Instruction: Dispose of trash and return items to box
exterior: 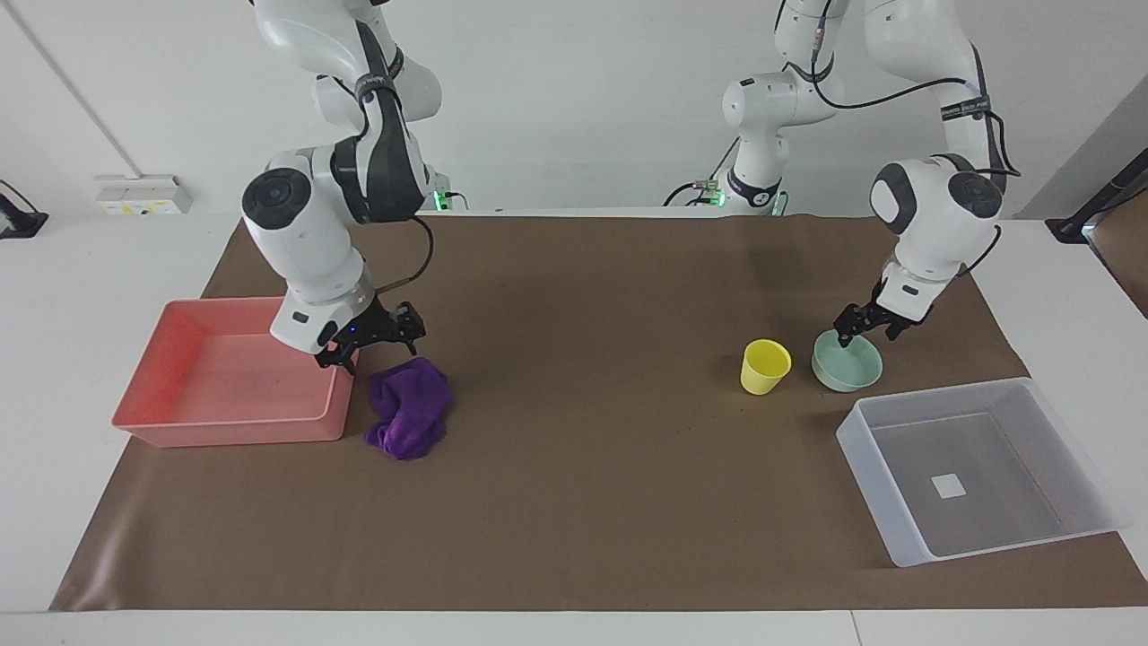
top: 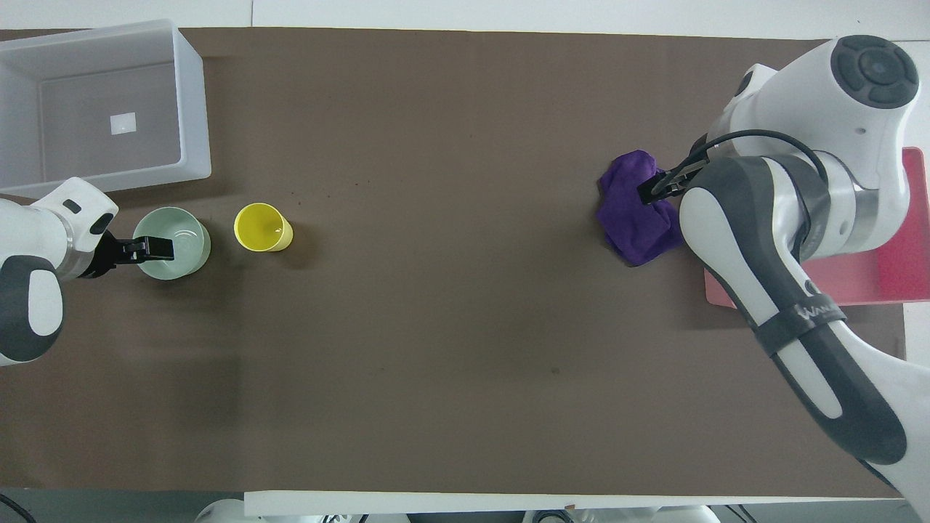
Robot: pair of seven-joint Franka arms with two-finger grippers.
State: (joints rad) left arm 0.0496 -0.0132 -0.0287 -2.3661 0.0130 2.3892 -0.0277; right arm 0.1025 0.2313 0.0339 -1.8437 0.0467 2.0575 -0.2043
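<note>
The purple cloth (exterior: pixel 408 408) lies crumpled on the brown mat beside the pink tray; it also shows in the overhead view (top: pixel 639 221). My right gripper (exterior: pixel 372 345) is open and hovers well above the cloth, also in the overhead view (top: pixel 657 185). The yellow cup (exterior: pixel 765 365) stands upright beside the mint-green bowl (exterior: pixel 847 363); both show from above, cup (top: pixel 261 226) and bowl (top: pixel 182 243). My left gripper (exterior: pixel 865 330) is open at the bowl's rim nearer the table's left end, seen overhead too (top: pixel 154 248). The translucent box (exterior: pixel 874 493) is empty.
The pink tray (exterior: pixel 229 431) stands at the right arm's end, partly covered by the right arm from above (top: pixel 901 272). The box (top: pixel 192 109) stands at the left arm's end, farther from the robots than the bowl. Brown mat covers the table.
</note>
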